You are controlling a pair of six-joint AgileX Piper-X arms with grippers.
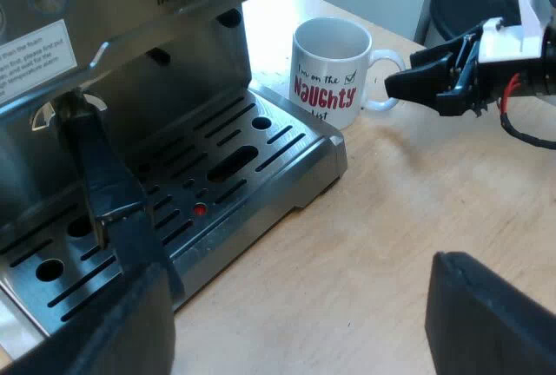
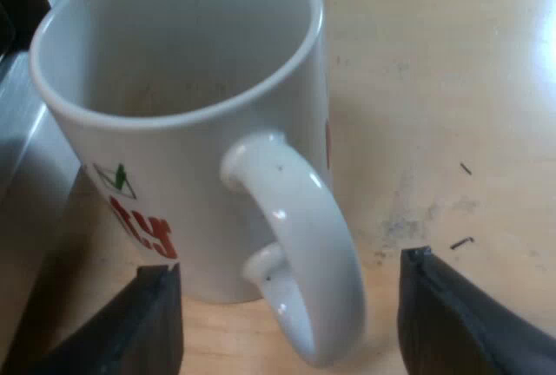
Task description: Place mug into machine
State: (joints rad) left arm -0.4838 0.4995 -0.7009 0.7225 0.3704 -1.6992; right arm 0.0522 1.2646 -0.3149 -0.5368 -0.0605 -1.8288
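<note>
A white mug (image 1: pixel 327 69) with red "NAUGHTY" lettering stands upright on the wooden table beside the corner of the espresso machine's drip tray (image 1: pixel 287 162). Its handle (image 1: pixel 383 80) points at my right gripper (image 1: pixel 401 78), whose black fingers reach the handle. In the right wrist view the mug (image 2: pixel 174 123) is empty, and its handle (image 2: pixel 300 245) sits between the open fingers of my right gripper (image 2: pixel 287 323) without contact. My left gripper (image 1: pixel 295 305) hangs open over the tray's edge and the table, with nothing between its fingers.
The espresso machine (image 1: pixel 130 36) rises behind the slotted metal tray, with a label on its front panel. Bare wooden table (image 1: pixel 417 201) spreads out from the tray. A dark round object (image 1: pixel 465 2) stands beyond the table's edge.
</note>
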